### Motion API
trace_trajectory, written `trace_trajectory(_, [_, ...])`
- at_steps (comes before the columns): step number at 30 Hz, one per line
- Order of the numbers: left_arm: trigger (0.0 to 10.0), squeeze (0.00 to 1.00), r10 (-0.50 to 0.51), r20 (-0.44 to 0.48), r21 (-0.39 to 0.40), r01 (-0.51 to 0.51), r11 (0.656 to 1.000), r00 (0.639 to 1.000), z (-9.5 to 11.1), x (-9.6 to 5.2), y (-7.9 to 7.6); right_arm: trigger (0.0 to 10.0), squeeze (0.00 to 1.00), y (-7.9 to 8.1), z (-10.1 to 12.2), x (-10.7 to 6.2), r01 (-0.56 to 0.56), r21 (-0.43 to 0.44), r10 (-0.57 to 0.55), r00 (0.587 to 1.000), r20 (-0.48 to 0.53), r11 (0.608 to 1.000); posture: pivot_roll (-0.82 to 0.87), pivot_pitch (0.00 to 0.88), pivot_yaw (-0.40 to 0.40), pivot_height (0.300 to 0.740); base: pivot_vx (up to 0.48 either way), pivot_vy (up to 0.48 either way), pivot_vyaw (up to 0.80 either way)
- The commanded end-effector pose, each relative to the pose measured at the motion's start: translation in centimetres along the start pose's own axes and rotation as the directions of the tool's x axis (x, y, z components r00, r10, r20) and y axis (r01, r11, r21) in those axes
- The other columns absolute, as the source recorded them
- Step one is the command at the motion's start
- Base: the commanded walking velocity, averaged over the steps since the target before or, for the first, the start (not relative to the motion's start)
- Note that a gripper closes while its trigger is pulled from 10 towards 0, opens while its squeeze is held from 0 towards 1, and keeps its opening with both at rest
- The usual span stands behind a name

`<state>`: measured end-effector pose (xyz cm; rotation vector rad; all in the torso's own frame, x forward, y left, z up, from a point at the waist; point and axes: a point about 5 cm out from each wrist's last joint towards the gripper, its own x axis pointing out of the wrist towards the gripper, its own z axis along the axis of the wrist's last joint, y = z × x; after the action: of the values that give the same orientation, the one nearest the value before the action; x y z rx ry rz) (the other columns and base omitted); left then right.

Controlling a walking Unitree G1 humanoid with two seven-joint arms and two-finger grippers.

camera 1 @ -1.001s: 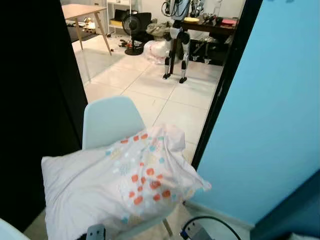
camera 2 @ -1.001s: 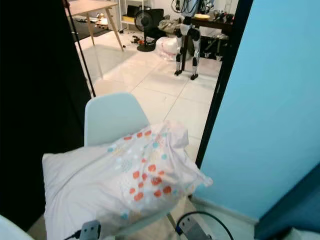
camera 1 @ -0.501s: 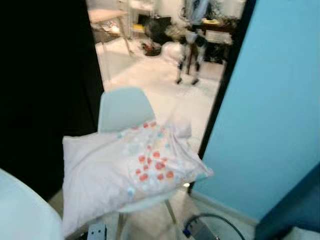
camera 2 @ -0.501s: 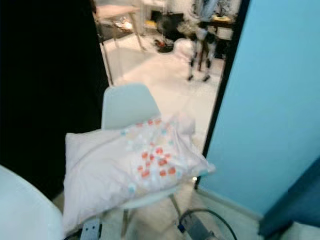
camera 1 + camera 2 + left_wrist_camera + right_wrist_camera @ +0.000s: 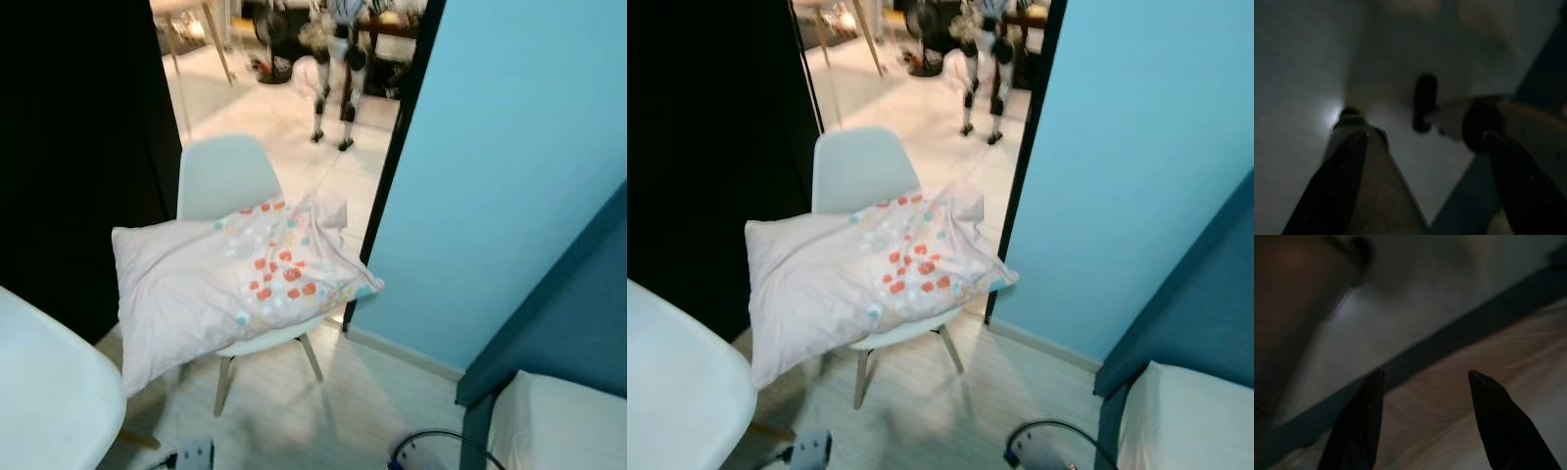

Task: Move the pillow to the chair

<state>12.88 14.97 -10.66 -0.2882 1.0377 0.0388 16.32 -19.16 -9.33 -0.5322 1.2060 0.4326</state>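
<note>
A white pillow (image 5: 211, 284) with red and teal dots lies across the seat of a pale chair (image 5: 220, 176), overhanging it on both sides. The chair stands in front of me, to the left of middle, beside a doorway. Both arms hang low, away from the pillow. In the dim left wrist view my left gripper (image 5: 1418, 125) is open above the floor, its black fingers (image 5: 1337, 186) spread wide. In the right wrist view my right gripper (image 5: 1426, 374) is open too, with nothing between its fingers (image 5: 1356, 426).
A second white chair fills the lower left corner. A blue wall (image 5: 509, 147) rises on the right, with a dark blue frame and a white mattress (image 5: 563, 421) below it. Parts of my arms and their cable (image 5: 431, 446) show above the floor. Another robot's legs (image 5: 333, 69) stand beyond the doorway.
The camera has drawn back and tilted down, so the chair and pillow look smaller and the second chair and mattress have come into view. The pillow still rests on the chair.
</note>
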Motion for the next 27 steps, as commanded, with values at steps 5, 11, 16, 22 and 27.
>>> trace_trajectory(5, [10.0,0.0,0.015,-0.052,-0.014,-0.016,1.0,0.999,-1.4,-0.3,0.3,10.0,0.0,1.5,1.0,0.3,-0.022,-0.006,0.022,1.0,0.015,1.0,0.05,0.054,-0.092,0.74,-0.368,0.0,0.0])
trace_trajectory(11, [10.0,0.0,0.036,-0.046,-0.03,-0.037,0.999,0.998,-1.3,-0.3,0.4,10.0,0.0,2.1,1.5,0.4,-0.03,-0.015,0.03,0.999,0.012,0.999,0.05,0.054,-0.093,0.74,-0.05,0.0,-0.45])
trace_trajectory(16, [10.0,0.0,0.035,-0.045,-0.028,-0.036,0.999,0.998,-1.3,-0.3,0.4,10.0,0.0,2.1,1.8,0.4,-0.029,-0.01,0.03,0.999,0.014,1.0,0.04,0.05,-0.095,0.74,0.0,0.0,-0.74])
trace_trajectory(22, [10.0,0.0,0.043,-0.044,-0.014,-0.044,0.999,0.998,-1.2,-0.3,0.6,10.0,0.0,1.4,2.0,0.3,-0.009,-0.012,0.009,1.0,0.02,1.0,0.04,0.042,-0.095,0.74,0.0,0.0,-0.74])
trace_trajectory(27, [10.0,0.0,0.04,-0.038,-0.002,-0.04,0.999,0.998,-1.1,-0.3,0.6,10.0,0.0,-0.6,2.0,-0.1,0.056,0.067,-0.061,0.995,0.078,0.996,0.04,0.038,-0.094,0.74,0.0,0.0,-0.74])
